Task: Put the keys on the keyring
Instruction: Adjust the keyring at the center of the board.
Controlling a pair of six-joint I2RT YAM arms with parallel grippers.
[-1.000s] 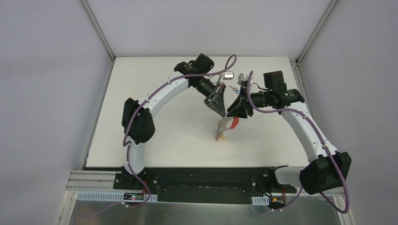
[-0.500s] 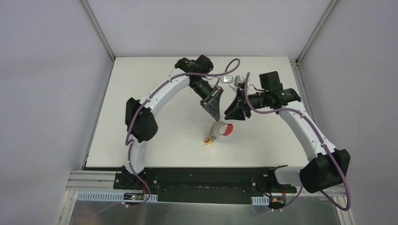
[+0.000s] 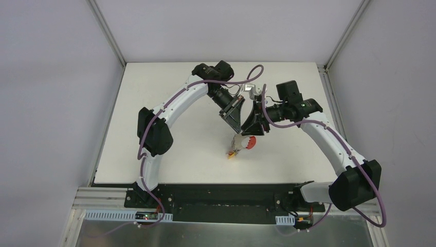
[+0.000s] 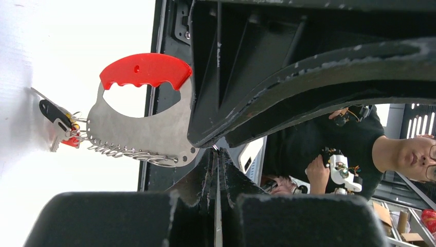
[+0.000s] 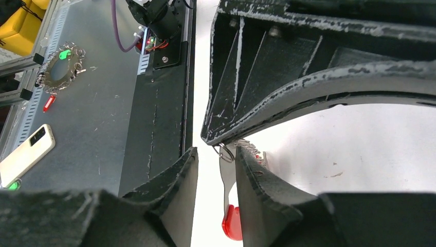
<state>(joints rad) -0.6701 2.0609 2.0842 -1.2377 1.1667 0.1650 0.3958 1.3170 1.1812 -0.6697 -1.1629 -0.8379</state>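
Grey walls stand around a white tabletop [image 3: 169,103], and both arms reach in to meet over its middle. The left hand [image 4: 216,154] is fully closed, its fingertips pinching a small wire ring at one corner of the keyring [image 4: 139,128] on the grey metal half, next to the end of the row of clips. The keyring hangs from that grip well above the tabletop, with its bright red half on the side away from the clips. The keys [image 4: 59,121] bunch together on the clips at the end farthest from the grip. One has a dark tag, and there are flecks of red and yellow among them. I cannot tell whether they rest on the white surface.

The right hand [image 5: 216,152] faces the left one closely. Its fingers are partly spread, and the keyring sits edge-on in the gap between them, nearer one finger than the other. No clamp on it is visible.

Beyond the near edge of the tabletop, the right wrist view shows a metal shelf [image 5: 103,103] with a phone [image 5: 25,152] and a second ring of clips [image 5: 60,69] lying on it.
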